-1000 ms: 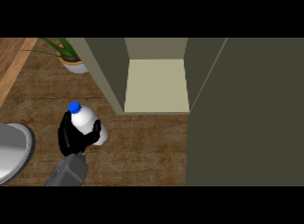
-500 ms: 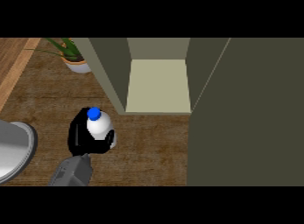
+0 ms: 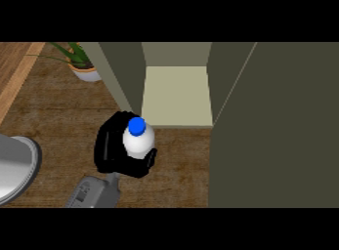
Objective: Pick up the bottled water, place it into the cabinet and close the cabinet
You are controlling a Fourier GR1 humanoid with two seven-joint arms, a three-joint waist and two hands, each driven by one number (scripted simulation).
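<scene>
Black fingers of the left hand (image 3: 113,149) curl round the bottle (image 3: 138,141), gripping it from its left side and from below, so that the white body and blue cap (image 3: 137,126) show just to the right of the palm. Bottle and hand sit together over the brown counter (image 3: 64,117), the cap tipped toward the cabinet (image 3: 176,95), whose pale open shelf lies just ahead of the hand and slightly to its right. Beyond that, a dark cabinet door (image 3: 287,127) stands open, filling the whole right side of the view. Behind the hand, its grey forearm (image 3: 94,191) runs down to the lower edge. Left of the hand is a grey rounded form (image 3: 6,168), and far ahead on its left a potted plant (image 3: 82,63) stands by the cabinet's side wall.
</scene>
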